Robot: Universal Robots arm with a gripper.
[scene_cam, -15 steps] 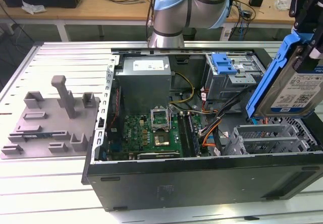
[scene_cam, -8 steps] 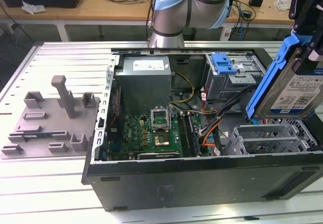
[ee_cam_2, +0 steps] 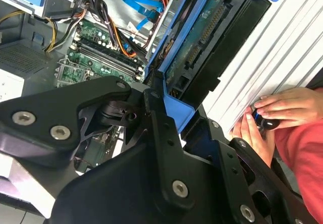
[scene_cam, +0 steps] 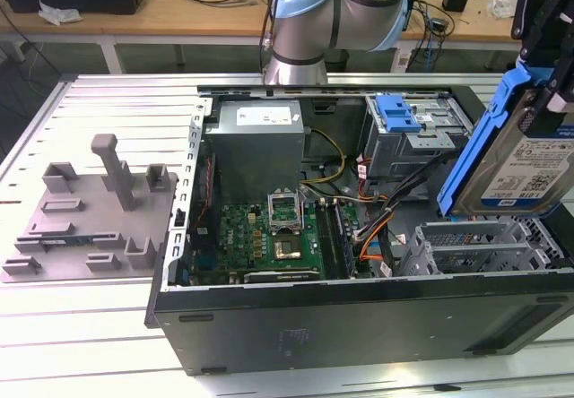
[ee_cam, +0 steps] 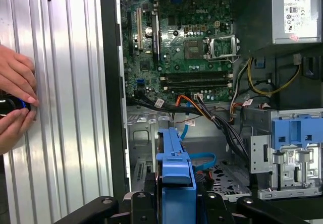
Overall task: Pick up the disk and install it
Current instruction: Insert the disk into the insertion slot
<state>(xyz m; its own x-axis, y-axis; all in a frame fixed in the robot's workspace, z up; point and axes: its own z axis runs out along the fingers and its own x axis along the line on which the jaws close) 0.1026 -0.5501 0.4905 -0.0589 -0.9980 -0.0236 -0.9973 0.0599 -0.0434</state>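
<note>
My gripper [scene_cam: 535,93] is shut on the disk [scene_cam: 531,167], a silver hard drive with a white-and-blue label in a blue plastic bracket. It hangs tilted on edge at the exterior view's right, above the open computer case [scene_cam: 359,326] and over a grey drive bay [scene_cam: 475,246] at the case's front corner. In the second wrist view the black fingers [ee_cam_2: 159,108] clamp the blue bracket [ee_cam_2: 176,113], and the disk's dark underside with its connector [ee_cam_2: 207,37] faces the camera. The first wrist view shows the bracket's blue edge [ee_cam: 174,178] between the fingers, over the case floor.
Inside the case lie the motherboard [scene_cam: 273,232], a grey power supply box with a white sticker [scene_cam: 260,138], a grey cage with a blue latch [scene_cam: 399,116] and loose cables [scene_cam: 377,228]. A grey fixture [scene_cam: 90,210] sits on the table at the left. A person's hands [ee_cam_2: 277,110] rest beside the case.
</note>
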